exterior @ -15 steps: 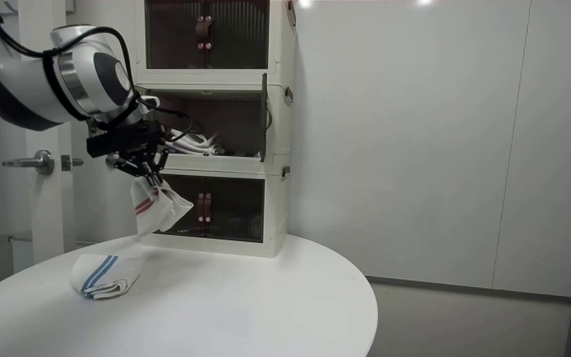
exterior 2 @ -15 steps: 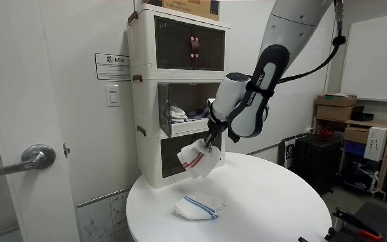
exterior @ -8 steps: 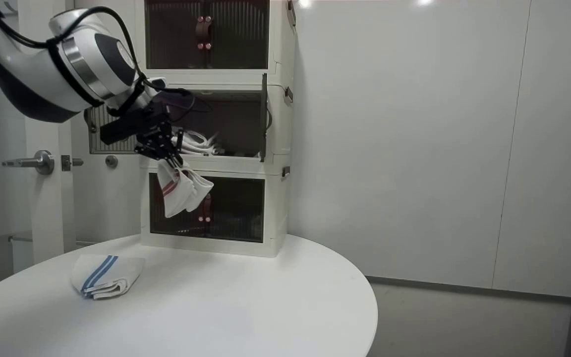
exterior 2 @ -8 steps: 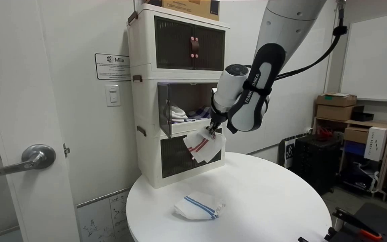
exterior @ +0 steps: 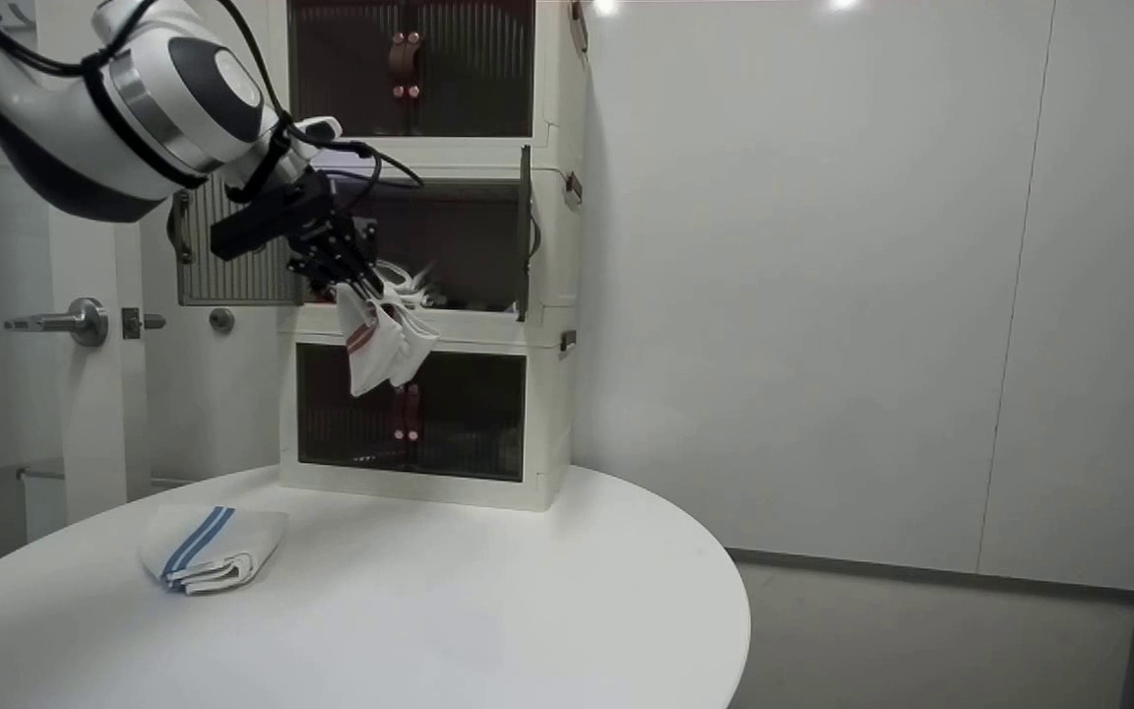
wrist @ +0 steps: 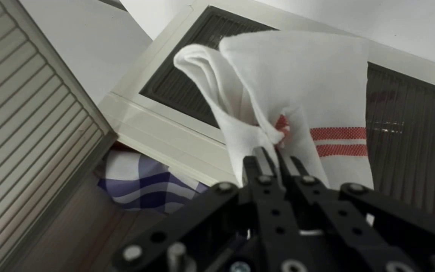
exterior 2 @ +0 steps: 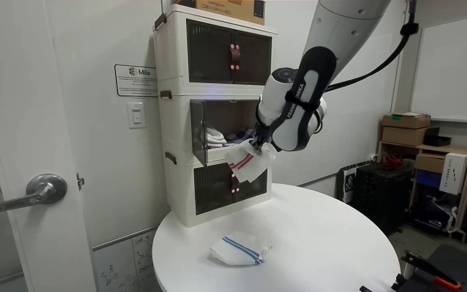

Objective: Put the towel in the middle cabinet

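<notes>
A white towel with red stripes hangs from my gripper in both exterior views (exterior: pixel 385 350) (exterior 2: pixel 249 164) and in the wrist view (wrist: pixel 304 75). My gripper (exterior: pixel 370 289) is shut on its upper part, also seen in the wrist view (wrist: pixel 278 156). The gripper is in front of the middle cabinet (exterior: pixel 473 323), near its lower sill, and the towel hangs before the lower cabinet's doors. The middle cabinet's doors (exterior: pixel 526 236) (exterior 2: pixel 199 134) are open. Inside lie folded white cloths (exterior 2: pixel 214 137) and a blue-and-white checked cloth (wrist: pixel 142 181).
A white towel with blue stripes (exterior: pixel 218 547) lies folded on the round white table (exterior: pixel 488 611). The upper cabinet (exterior 2: pixel 213 50) and lower cabinet (exterior 2: pixel 213 188) have shut doors. The open ribbed door (wrist: pixel 32 113) stands close to the gripper in the wrist view.
My gripper has risen and moved toward the middle cabinet with the red-striped towel in it. The blue-striped towel and the cabinet doors have not moved.
</notes>
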Available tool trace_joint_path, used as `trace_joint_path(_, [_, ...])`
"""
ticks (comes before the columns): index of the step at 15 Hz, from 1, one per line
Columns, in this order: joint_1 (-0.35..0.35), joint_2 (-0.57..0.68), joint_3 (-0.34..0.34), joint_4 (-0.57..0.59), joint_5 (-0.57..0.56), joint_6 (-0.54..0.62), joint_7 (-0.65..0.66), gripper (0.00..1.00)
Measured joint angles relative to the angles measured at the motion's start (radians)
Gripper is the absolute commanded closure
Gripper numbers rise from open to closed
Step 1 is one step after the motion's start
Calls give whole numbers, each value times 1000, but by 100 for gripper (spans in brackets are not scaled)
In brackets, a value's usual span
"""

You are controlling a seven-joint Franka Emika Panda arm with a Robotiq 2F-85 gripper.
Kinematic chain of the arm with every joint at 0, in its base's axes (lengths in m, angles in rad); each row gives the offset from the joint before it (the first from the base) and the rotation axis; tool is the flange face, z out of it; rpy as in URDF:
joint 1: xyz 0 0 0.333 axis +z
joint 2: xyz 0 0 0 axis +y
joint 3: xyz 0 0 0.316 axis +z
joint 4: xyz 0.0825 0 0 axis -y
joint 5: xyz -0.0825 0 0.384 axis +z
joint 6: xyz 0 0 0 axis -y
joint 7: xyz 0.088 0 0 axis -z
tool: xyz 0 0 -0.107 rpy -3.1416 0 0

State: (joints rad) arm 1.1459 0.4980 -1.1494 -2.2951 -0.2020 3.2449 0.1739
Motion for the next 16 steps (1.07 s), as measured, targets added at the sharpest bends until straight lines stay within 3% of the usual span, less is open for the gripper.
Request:
trace_joint_path(9, [147,0,-196,0,147,5,-43,93])
trace_joint_path(16, [171,1,-231,20,202,33,-45,93])
